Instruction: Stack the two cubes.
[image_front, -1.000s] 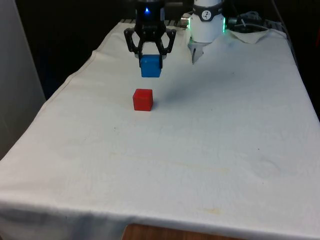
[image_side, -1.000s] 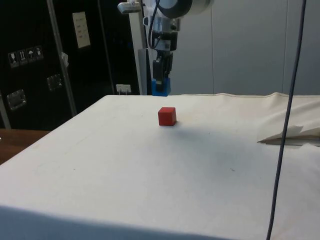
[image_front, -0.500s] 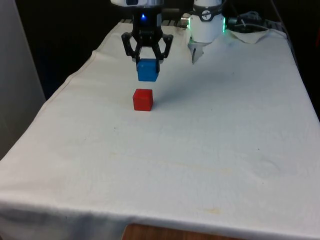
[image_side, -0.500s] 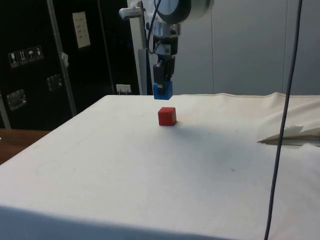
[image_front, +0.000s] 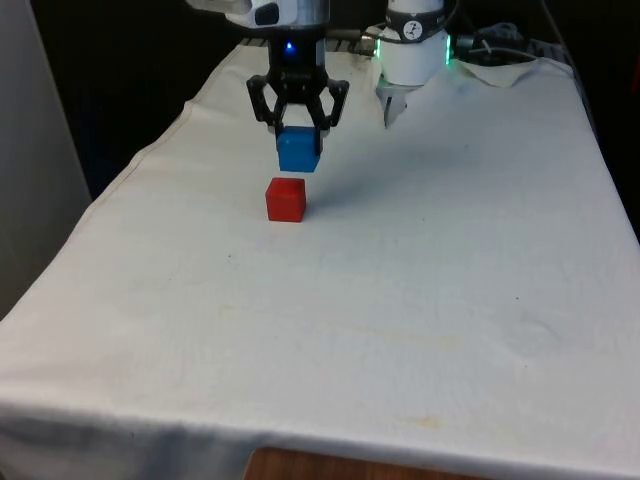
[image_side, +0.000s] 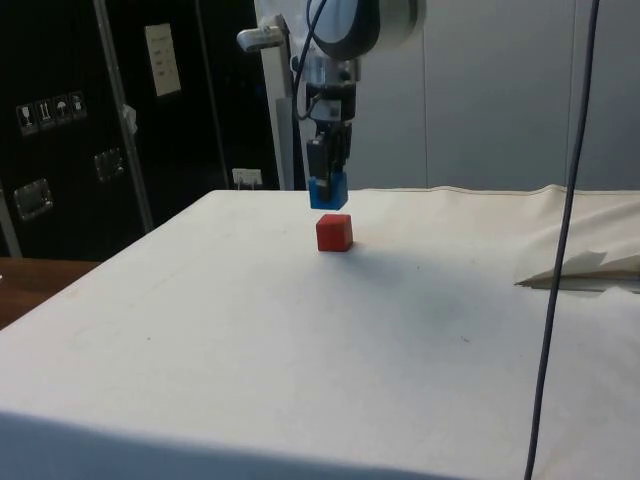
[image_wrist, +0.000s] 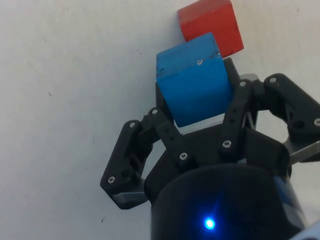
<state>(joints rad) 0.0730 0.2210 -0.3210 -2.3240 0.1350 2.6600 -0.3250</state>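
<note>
The claw (image_front: 298, 128) holds the blue cube (image_front: 298, 151) tight, just above the red cube (image_front: 286, 199), which sits on the table (image_front: 420, 280) near its far edge. Best to line them up, go down slowly, then let go.

Even bright light, soft shadows, dark backdrop

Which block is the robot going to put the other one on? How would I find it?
Look at the white cloth table, toward its far end. Under the gripper sits a small red cube, alone on the cloth. The blue cube hangs in the air in the gripper; the red one rests on the table.
</note>
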